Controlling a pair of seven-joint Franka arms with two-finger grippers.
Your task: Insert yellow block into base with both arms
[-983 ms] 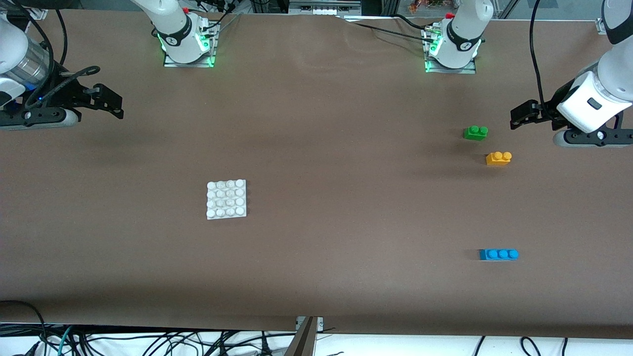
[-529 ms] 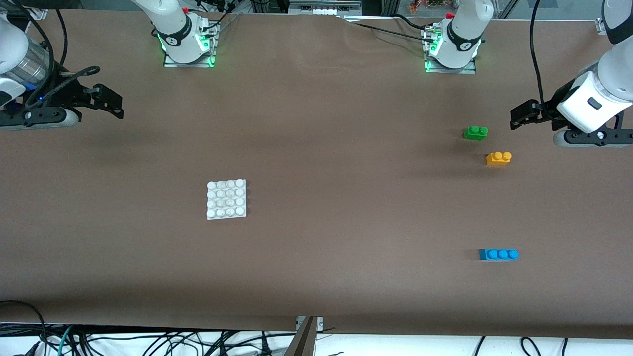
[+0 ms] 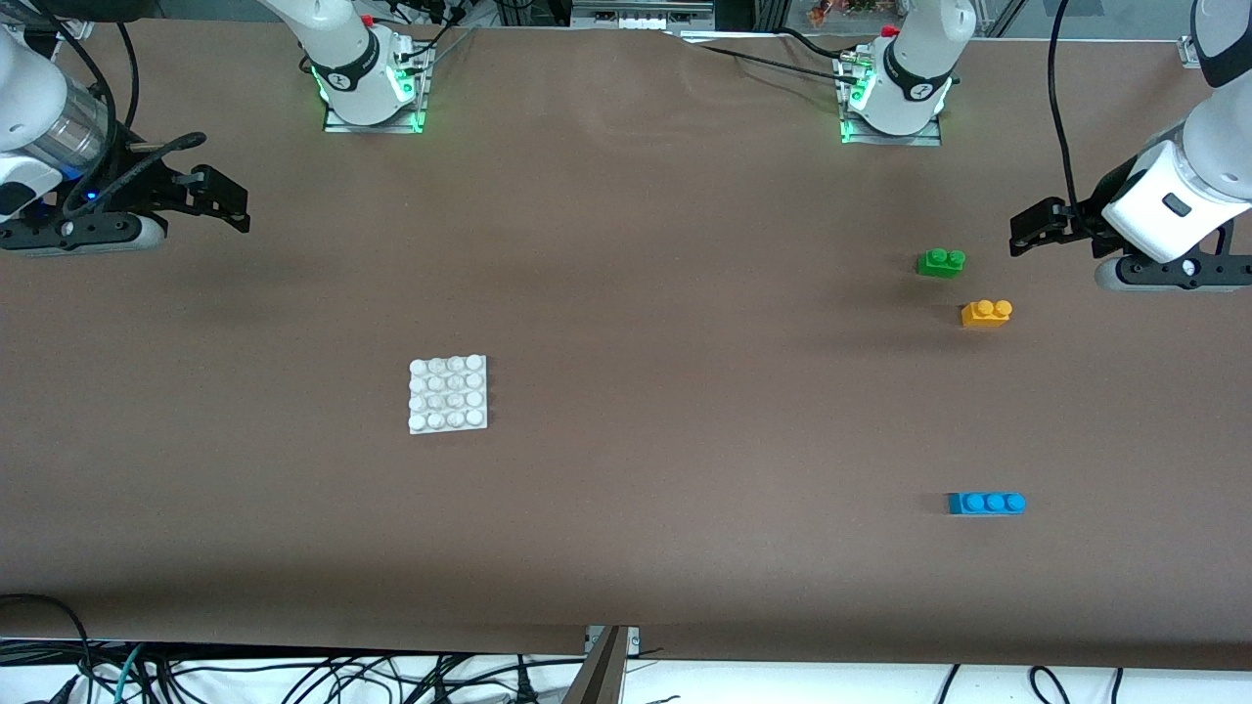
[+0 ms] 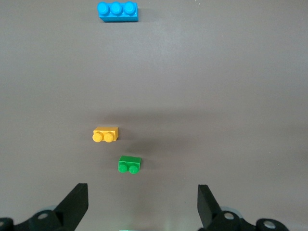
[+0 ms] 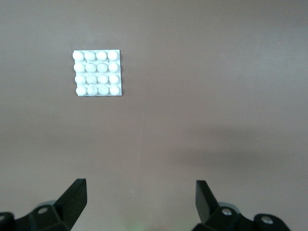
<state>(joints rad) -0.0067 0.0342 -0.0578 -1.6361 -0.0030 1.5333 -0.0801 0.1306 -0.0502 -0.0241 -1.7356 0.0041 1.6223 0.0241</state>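
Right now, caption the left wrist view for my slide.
Open left gripper above the green brick, yellow block and blue brick.

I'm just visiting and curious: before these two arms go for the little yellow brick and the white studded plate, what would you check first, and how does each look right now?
1. Small orange-yellow two-stud plastic brick lies free on the table, studs up: ok.
2. Flat white square studded plastic plate has nothing on it: ok.
3. Left gripper open, holding nothing, up over the table's left-arm end: ok.
4. Right gripper open, holding nothing, over the right-arm end: ok.
5. Green two-stud brick sits beside the yellow one, apart from it, though close enough that a finger might nudge it: cannot tell.
6. Blue three-stud brick lies nearer the front camera, well clear: ok.
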